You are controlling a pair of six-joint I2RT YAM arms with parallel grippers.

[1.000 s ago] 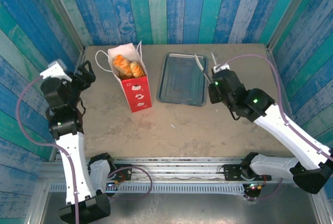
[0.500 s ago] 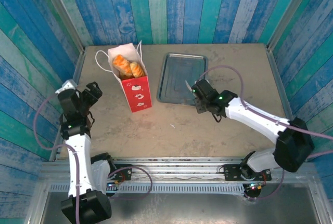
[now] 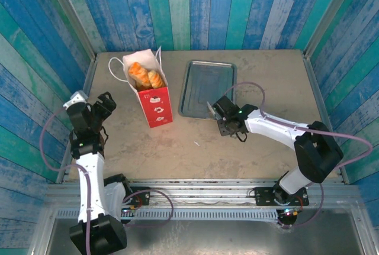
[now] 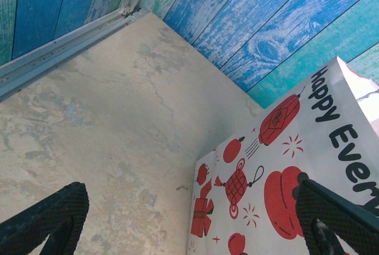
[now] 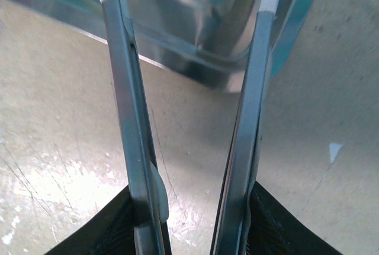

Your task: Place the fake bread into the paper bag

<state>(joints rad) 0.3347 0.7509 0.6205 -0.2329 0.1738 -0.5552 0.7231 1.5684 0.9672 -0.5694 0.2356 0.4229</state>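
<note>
The walls of the paper bag [image 3: 155,98] hide all but the tops of the bread [image 3: 144,74], with two pieces showing. From the left wrist, the bag runs off the right and bottom edges. Its black lettering breaks off after "Happy Ever", and the left end effector [image 4: 188,187] is cropped to two dark finger stubs in the bottom corners. From the right wrist, the tray [image 5: 195,60] is cut by the top edge and blurred. A pale speck [image 5: 334,149] on the surface [image 5: 59,119] is too small to identify.

Top cam overhead, whole table [image 3: 266,77]; L wrist near bag [image 4: 284,166], R wrist low at tray [image 5: 189,12].
</note>
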